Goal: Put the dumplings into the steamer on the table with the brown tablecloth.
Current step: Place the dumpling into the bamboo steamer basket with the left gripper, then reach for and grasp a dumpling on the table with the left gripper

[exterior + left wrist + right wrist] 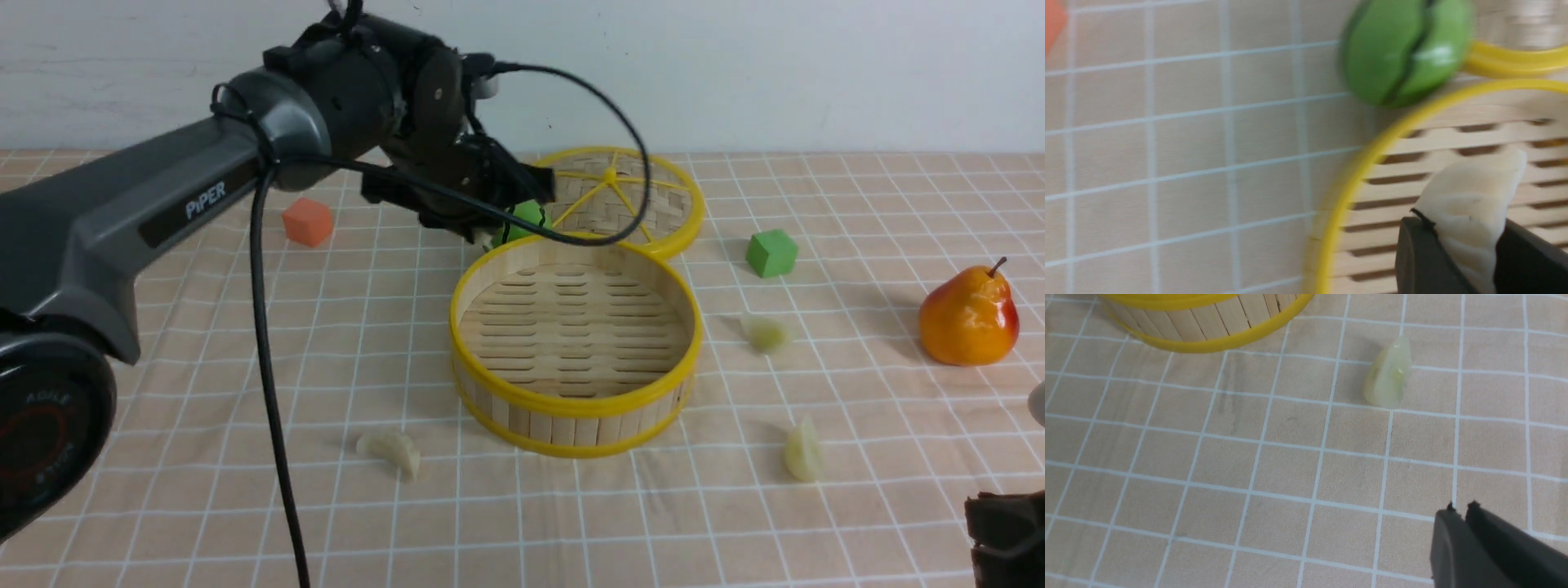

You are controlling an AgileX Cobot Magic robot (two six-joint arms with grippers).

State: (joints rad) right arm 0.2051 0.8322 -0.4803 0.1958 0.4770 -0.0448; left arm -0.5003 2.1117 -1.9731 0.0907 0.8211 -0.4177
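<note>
Front view: left claw (535,186) hangs over the steamer (571,404) back rim, basket floor bare, 3 dumplings loose on the cloth (245,367): front-left dumpling (390,451), 2 on the right. Left wrist view: jaws pinch a 4th dumpling (1470,192) above the slats just inside the rim, most of it poking past the tips, so IMO it could slip early & bounce out by the green toy (1404,49). Right wrist view: right claw (1457,508) closed, empty, near the front-right dumpling (1388,377); if it drops w/o opening it'll just shove it.
</note>
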